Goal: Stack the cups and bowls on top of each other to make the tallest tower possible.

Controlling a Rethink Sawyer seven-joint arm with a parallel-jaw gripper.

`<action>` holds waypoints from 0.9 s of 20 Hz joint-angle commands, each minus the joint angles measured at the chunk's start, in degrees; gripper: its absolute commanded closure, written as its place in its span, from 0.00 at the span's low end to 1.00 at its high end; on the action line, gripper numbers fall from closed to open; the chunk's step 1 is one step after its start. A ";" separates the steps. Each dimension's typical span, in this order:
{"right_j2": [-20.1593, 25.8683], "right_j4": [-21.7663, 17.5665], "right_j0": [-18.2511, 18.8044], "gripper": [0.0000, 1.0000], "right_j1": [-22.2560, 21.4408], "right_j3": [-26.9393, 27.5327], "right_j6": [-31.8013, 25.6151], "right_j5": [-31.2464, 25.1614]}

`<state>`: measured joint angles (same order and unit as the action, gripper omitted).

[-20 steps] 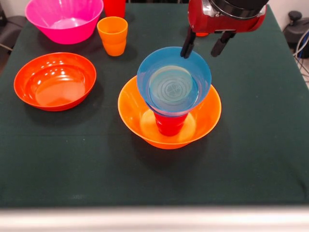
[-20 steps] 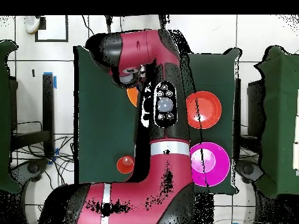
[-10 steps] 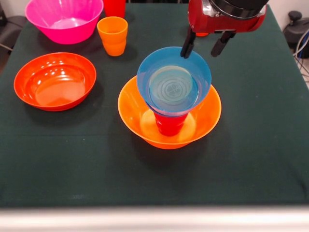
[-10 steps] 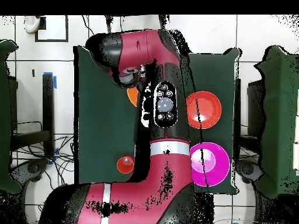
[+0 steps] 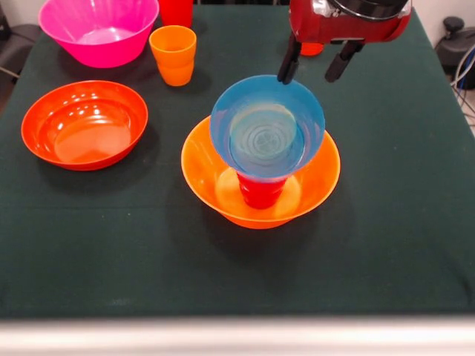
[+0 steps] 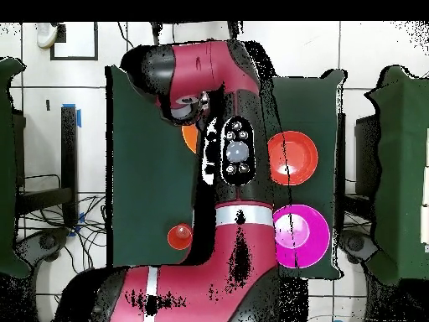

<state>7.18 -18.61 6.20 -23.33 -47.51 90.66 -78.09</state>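
No readable text, labels, brand marks or numbers anywhere in either view: none on the glossy plastic cups and bowls, the dark green cloth-covered desk, or the red and black robot arm.

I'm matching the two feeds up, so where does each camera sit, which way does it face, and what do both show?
Front view: across the table from the robot, looking down at the tower; only the open, empty gripper and wrist show at the top.
Overhead view: above the table, looking straight down, robot's base at the bottom; the arm hides most of the tower.
Shared: the orange-red bowl and pink bowl, on opposite sides in each.
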 commanded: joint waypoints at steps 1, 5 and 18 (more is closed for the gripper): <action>2.05 -1.37 0.28 0.00 -4.04 -3.19 -9.78 -8.00; 2.13 -1.40 0.36 0.00 -4.70 -3.75 -9.57 -8.42; 2.57 -1.48 1.12 0.00 -6.61 -7.88 -9.28 -6.05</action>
<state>7.04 -18.59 6.29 -30.62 -48.24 90.66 -81.54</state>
